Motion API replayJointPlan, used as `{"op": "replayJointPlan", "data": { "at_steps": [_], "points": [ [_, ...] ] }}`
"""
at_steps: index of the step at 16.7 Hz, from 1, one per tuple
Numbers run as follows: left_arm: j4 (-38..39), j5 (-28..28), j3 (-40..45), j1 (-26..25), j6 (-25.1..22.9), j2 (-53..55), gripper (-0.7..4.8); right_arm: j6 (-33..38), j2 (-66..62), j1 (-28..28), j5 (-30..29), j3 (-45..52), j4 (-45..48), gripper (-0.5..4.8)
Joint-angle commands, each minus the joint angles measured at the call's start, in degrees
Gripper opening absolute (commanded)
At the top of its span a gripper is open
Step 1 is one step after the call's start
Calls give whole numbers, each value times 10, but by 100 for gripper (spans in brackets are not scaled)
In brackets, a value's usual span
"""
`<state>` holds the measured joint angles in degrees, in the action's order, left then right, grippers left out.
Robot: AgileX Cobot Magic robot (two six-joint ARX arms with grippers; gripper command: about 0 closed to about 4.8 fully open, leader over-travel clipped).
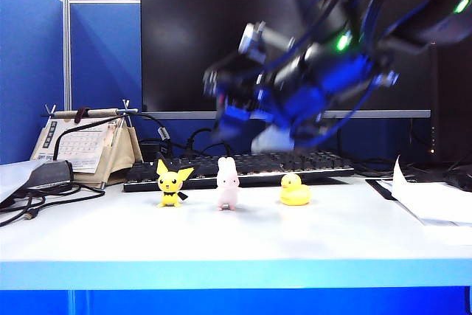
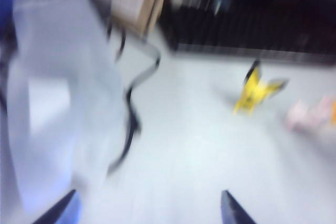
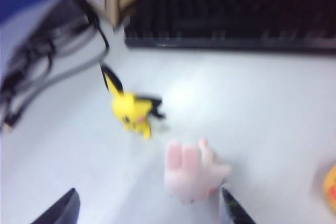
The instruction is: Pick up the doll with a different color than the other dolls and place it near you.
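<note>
Right claw [image 3: 149, 208]: wide open and holding nothing. Only its two dark tips show in the right wrist view. In the exterior view it is a blurry dark shape [image 1: 284, 105] up in the air, above the dolls and the keyboard [image 1: 243, 167].

Left claw [image 2: 152, 211]: open and empty, its two tips far apart. It hangs over bare worktop [image 2: 189, 145], near a black cable [image 2: 131, 108].

Pink rabbit [image 1: 227, 184]: the odd-colored doll. It stands on the worktop [image 1: 236, 241], in the middle of the row. Its ears point straight up, so its long way is up and down.

Other dolls: a yellow doll [image 1: 173, 184] with black ear tips stands on one side of the rabbit and a yellow duck [image 1: 294, 190] on the other. None of them touch.

Rabbit from the right claw: the rabbit [image 3: 191, 171] is just ahead of the tips and close to one of them. It is not between them yet.

Rabbit from the left claw: the rabbit [image 2: 310, 116] is well apart and off to the side, past the yellow doll [image 2: 254, 93].

Nearer arm: the right one, by a lot.

Next move, a guess: the right claw should come down with one tip on each side of the rabbit, and stay off the yellow doll [image 3: 131, 108].
</note>
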<state>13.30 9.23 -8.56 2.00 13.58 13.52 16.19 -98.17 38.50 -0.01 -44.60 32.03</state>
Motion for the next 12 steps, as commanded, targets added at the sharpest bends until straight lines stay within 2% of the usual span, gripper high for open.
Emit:
{"op": "replayJointPlan", "data": {
  "at_steps": [1,7,12],
  "points": [
    [-5,7,0,0,0,-2,350,3,-30,1,-1,-8,0,342],
    [4,8,30,0,-1,-2,350,4,-94,3,0,-70,-1,342],
    [-10,9,50,0,1,-6,350,1,-116,0,3,-86,-15,342]
  ]
}}
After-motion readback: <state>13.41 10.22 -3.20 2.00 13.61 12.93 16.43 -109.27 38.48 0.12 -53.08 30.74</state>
